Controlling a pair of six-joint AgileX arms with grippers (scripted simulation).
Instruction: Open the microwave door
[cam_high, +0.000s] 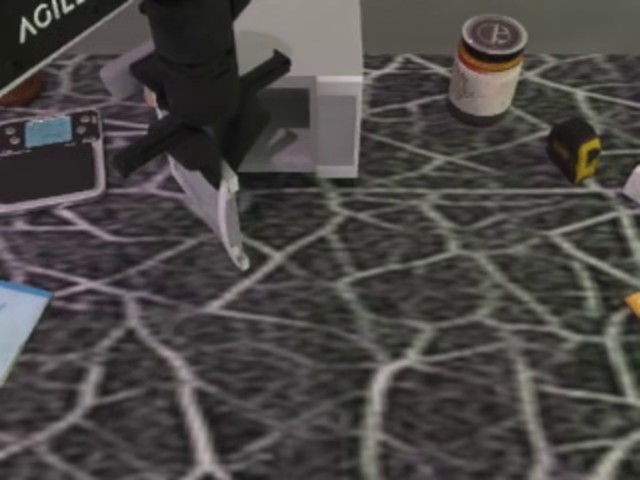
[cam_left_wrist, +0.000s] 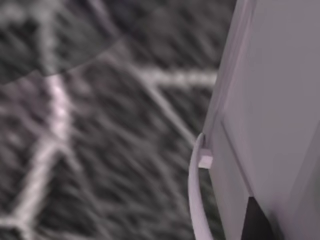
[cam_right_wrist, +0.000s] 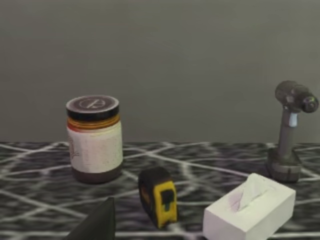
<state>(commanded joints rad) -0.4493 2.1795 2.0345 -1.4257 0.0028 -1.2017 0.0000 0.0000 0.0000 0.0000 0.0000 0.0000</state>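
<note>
**Door swung wide, left arm at its edge**

Nearest, the microwave door (cam_high: 222, 215) juts out over the table (cam_high: 400, 350), hinged open. Above it hangs the left gripper (cam_high: 185, 150) (I cannot tell its finger state). Behind stands the microwave (cam_high: 305, 90), just left of centre, cavity exposed. The right arm is outside the top view.

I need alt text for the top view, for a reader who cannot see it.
The left arm reaches down at the microwave, whose door is swung open toward the table's front, showing the dark cavity. Right of it stand a jar and a tape measure; a flat dark device lies at the left edge.
</note>
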